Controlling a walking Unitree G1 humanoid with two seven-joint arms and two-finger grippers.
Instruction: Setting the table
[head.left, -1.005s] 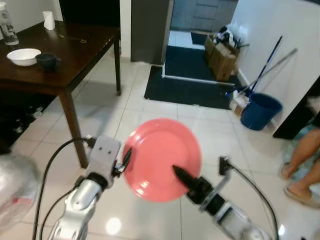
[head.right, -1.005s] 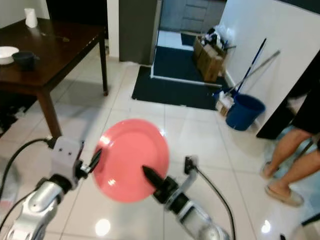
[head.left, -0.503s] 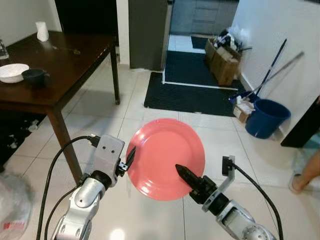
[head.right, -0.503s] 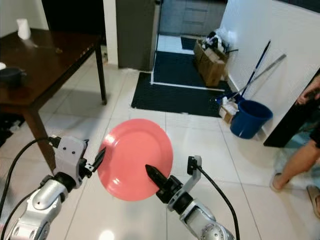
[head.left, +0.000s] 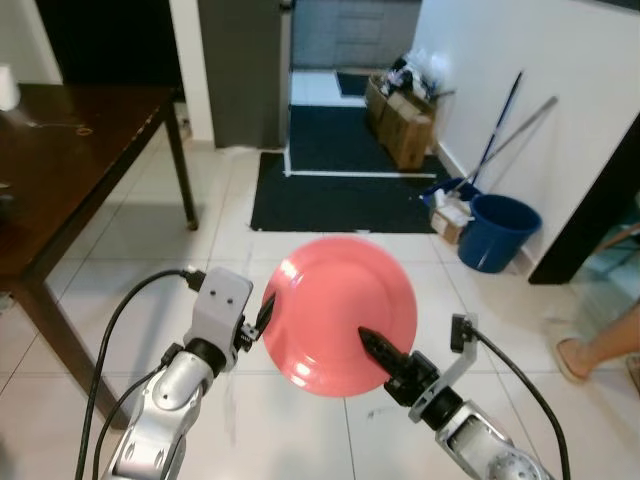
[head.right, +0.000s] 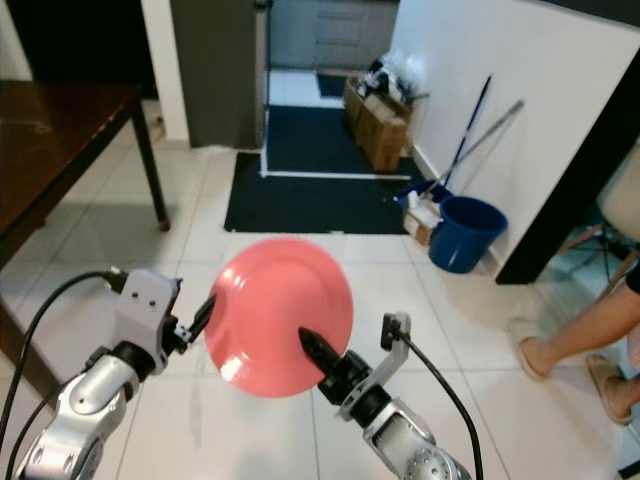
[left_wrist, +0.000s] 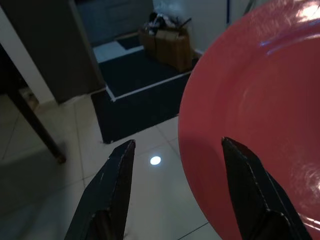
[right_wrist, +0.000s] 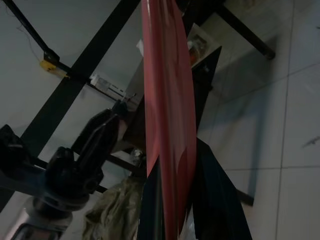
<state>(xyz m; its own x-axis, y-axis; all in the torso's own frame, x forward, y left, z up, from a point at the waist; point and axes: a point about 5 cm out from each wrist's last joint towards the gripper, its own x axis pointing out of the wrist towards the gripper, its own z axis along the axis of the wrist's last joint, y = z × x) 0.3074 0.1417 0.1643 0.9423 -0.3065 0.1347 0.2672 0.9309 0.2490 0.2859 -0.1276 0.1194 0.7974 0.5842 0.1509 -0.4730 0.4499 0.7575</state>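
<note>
Pink plate (head.left: 340, 312) is riding mid-air, rim pinched by right gripper (head.left: 372, 345); left gripper (head.left: 266, 313) is spread beside it. Dark table (head.left: 60, 170) far left; placing appears undone.

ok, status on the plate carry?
Right gripper shut on pink plate, held upright. Left gripper open beside its rim. Table off left; blue bucket, person's foot right.

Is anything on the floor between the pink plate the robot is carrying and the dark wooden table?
Nothing visible. The right gripper is shut on the pink plate, the left gripper open beside its rim. Only bare tiles lie between it and the table to the robot's left.
</note>
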